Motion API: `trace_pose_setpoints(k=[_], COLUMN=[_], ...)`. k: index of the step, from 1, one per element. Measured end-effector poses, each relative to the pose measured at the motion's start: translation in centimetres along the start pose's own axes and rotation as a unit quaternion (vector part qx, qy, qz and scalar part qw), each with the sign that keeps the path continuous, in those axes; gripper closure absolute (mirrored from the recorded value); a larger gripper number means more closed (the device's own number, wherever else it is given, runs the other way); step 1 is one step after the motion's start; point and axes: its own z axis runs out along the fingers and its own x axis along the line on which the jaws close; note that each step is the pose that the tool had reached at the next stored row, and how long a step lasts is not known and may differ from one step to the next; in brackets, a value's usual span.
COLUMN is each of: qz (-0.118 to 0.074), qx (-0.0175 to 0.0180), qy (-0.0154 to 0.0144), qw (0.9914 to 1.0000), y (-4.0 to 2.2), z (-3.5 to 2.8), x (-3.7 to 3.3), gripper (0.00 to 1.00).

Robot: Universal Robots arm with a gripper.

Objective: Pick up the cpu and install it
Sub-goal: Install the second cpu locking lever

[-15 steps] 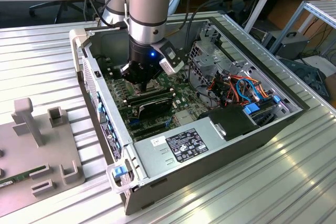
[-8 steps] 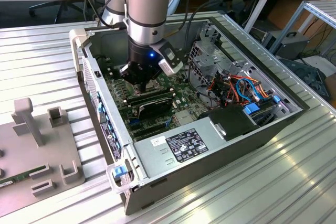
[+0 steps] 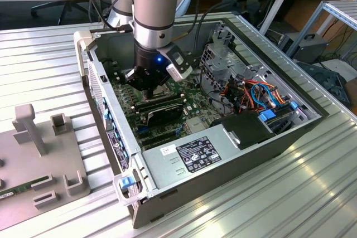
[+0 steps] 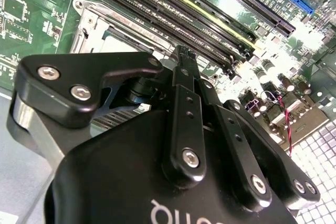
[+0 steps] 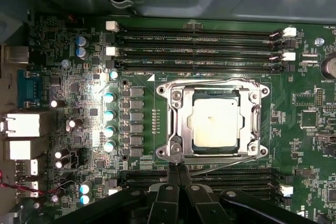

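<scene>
I see the cpu (image 5: pixel 217 124) seated in the socket (image 5: pixel 178 124), frame centre; fingers (image 5: pixel 177 174) clenched, empty, just beside it. Install looks finished.

A: See the cpu, that small flat square chip with the dull silver-grey metal top (image 5: pixel 217 123)?

B: Got it. It's lying flat and square inside the silver metal socket frame (image 5: pixel 177 124) on the green motherboard (image 5: pixel 144 82), between the memory slot banks.
</scene>
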Motion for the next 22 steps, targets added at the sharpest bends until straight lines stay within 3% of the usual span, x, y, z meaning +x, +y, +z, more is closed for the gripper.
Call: trace_pose_setpoints(k=[7,22], qz=[0.000,0.000], qx=[0.0000,-0.0016], qy=[0.0000,0.0001], qw=[1.00000,1.00000], y=[0.19,0.36], z=[0.68,1.51], x=[0.06,0.24], gripper=[0.89,0.89])
